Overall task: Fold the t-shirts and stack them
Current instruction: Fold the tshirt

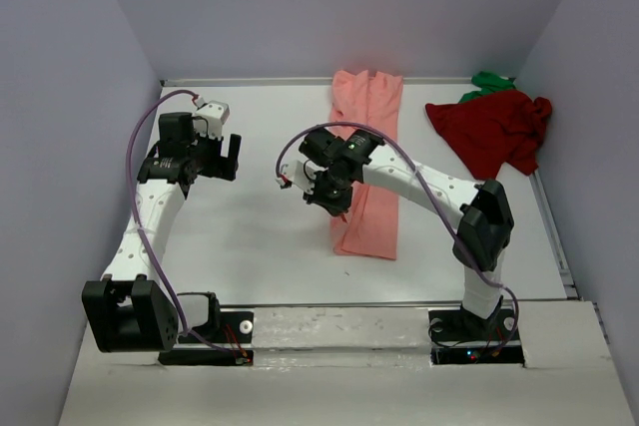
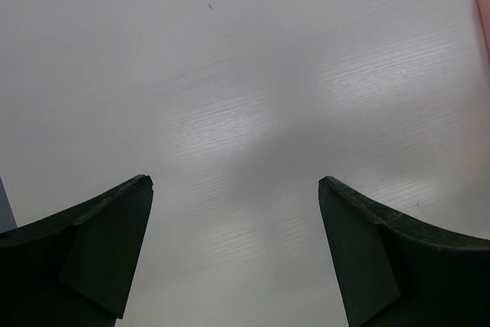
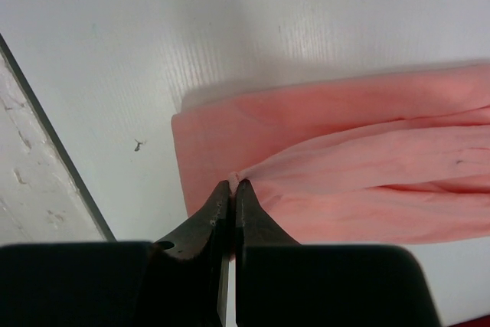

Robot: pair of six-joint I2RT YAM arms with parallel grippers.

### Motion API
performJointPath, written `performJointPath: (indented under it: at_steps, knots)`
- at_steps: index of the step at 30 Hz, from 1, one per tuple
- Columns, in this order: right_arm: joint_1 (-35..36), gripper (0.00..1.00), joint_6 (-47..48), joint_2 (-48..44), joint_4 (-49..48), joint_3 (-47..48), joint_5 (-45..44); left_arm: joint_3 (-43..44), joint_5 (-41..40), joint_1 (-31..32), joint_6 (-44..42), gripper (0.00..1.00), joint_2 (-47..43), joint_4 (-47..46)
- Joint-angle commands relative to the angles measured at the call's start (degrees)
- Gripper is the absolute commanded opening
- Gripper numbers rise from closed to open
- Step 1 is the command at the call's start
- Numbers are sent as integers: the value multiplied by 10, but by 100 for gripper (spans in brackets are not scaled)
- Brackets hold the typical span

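Note:
A salmon-pink t-shirt (image 1: 367, 162) lies as a long narrow folded strip down the middle of the table. My right gripper (image 1: 339, 209) is shut on a pinch of its cloth near the strip's near end; in the right wrist view the right gripper (image 3: 233, 185) holds a small tuft of the salmon-pink t-shirt (image 3: 344, 174), which pulls into a ridge. A dark red t-shirt (image 1: 494, 129) lies crumpled at the far right, with a bright green t-shirt (image 1: 489, 82) peeking out behind it. My left gripper (image 1: 232, 157) is open over bare table, left of the strip; the left gripper (image 2: 233, 181) holds nothing.
Walls enclose the white table (image 1: 260, 236) on the left, back and right. A raised metal rail (image 1: 399, 304) runs along the near edge by the arm bases. Purple cables loop over both arms.

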State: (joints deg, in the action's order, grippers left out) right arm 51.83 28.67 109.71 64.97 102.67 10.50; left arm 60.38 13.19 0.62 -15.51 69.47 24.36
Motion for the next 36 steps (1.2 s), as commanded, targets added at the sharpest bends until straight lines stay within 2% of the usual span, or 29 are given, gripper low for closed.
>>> performJointPath:
  at_steps: [1, 9, 28, 31, 33, 34, 36]
  knots:
    - [5, 0, -2, -53, -9, -26, -13, 2, 13, -2, 3, 99, -7, -10]
    - [5, 0, -12, -90, -24, -99, -43, -3, 18, -2, 1, 99, -7, -9]
    - [5, 0, -24, -141, -67, -244, -43, -8, 27, -2, -3, 99, -10, -8]
    - [5, 33, -23, -144, -72, -264, -41, -9, 32, -2, -4, 99, -9, -6]
    - [5, 42, -23, -148, -78, -278, -43, -10, 34, -2, -4, 99, -8, -6]
    - [5, 55, -22, -150, -81, -281, -44, -10, 36, -2, -6, 99, -9, -6]
    - [5, 69, -23, -150, -81, -289, -45, -9, 42, -2, -8, 99, -7, -3]
